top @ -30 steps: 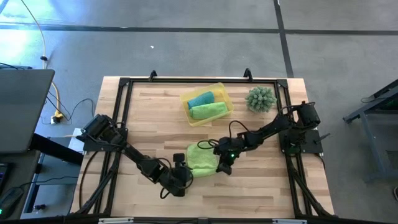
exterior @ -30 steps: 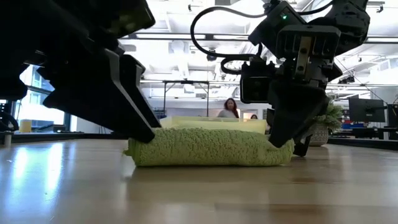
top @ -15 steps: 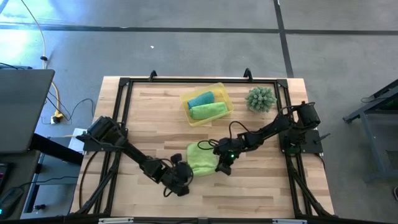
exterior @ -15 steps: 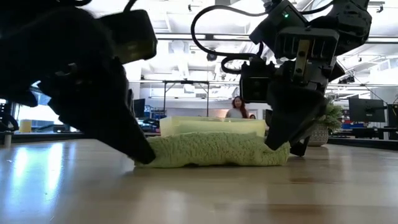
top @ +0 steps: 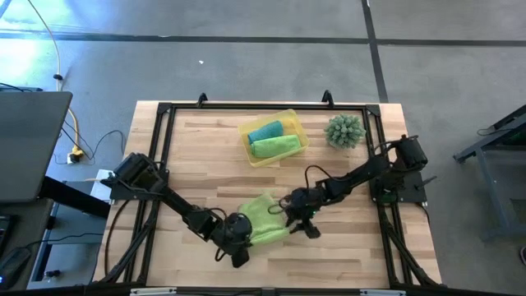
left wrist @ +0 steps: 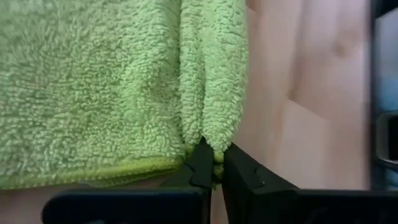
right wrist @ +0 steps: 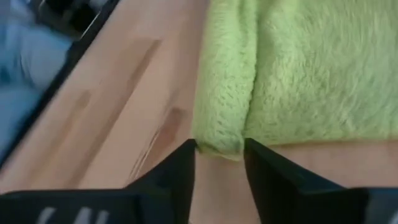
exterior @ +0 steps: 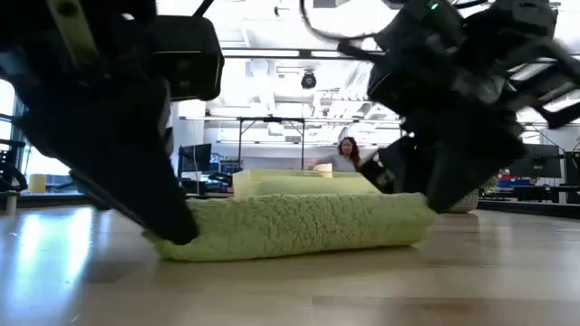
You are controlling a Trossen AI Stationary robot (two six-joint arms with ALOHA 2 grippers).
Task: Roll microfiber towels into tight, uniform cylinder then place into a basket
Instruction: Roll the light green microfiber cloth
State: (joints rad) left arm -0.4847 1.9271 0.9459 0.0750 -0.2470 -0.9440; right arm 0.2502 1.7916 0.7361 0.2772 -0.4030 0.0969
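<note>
Where the left gripper [left wrist: 213, 167] gaped a second ago, it now pinches the lime-green towel [top: 263, 216]; the right gripper [right wrist: 219, 163], clamped before, stands released.

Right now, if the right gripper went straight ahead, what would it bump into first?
Probably the folded lime-green fluffy towel: the right gripper stands open, with the towel's rolled end just beyond its fingertips.
</note>
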